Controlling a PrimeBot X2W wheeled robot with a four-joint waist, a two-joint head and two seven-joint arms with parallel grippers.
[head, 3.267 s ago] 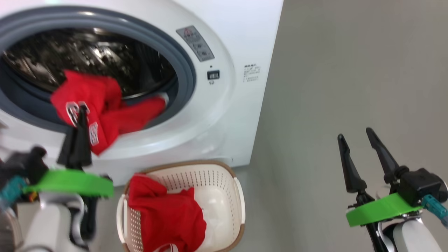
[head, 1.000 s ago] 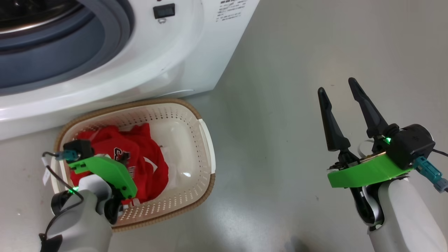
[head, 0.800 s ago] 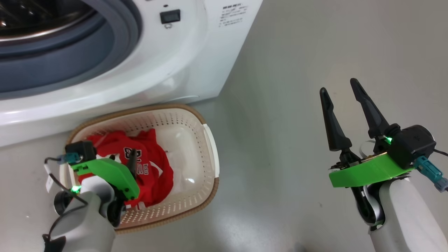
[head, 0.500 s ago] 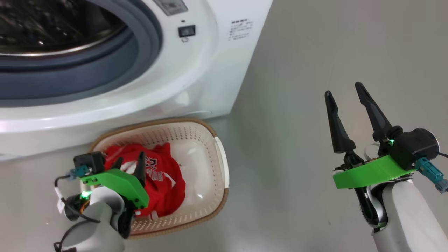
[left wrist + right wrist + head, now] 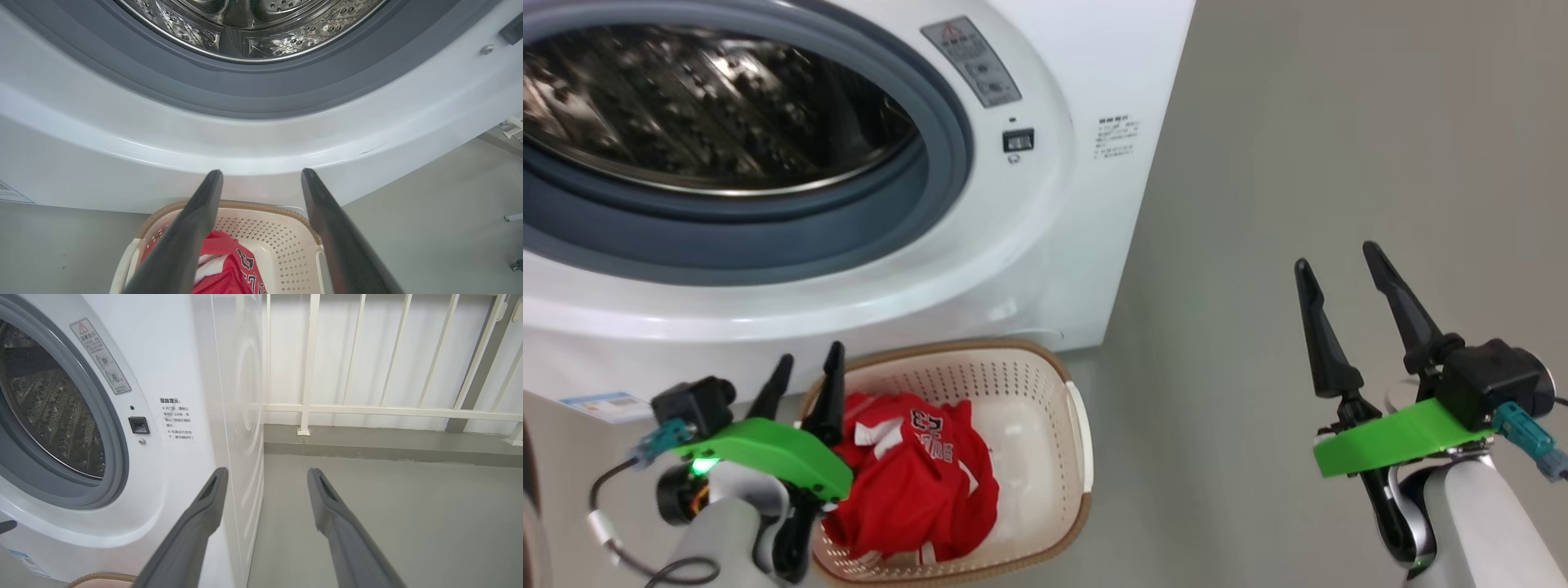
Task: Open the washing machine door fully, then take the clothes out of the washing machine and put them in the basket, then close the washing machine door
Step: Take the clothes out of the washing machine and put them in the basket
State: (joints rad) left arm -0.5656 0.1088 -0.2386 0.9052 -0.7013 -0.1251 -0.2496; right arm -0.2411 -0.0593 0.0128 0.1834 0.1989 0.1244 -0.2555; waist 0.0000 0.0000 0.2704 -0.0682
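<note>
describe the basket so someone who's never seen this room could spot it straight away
Find the big white front-loading washing machine. On the grey floor right at its foot, below the round opening, sits the basket. It is the small cream perforated plastic tub with a brown woven-look rim, holding red clothes with white lettering.

Pale forearms (image 5: 1486, 531), green wrist brackets (image 5: 1388, 441), dark tapered fingers (image 5: 1321, 343)

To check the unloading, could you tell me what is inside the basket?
Red clothes with white trim lie bunched in the basket; its bare bottom shows to their right. Anything beneath them is covered.
</note>
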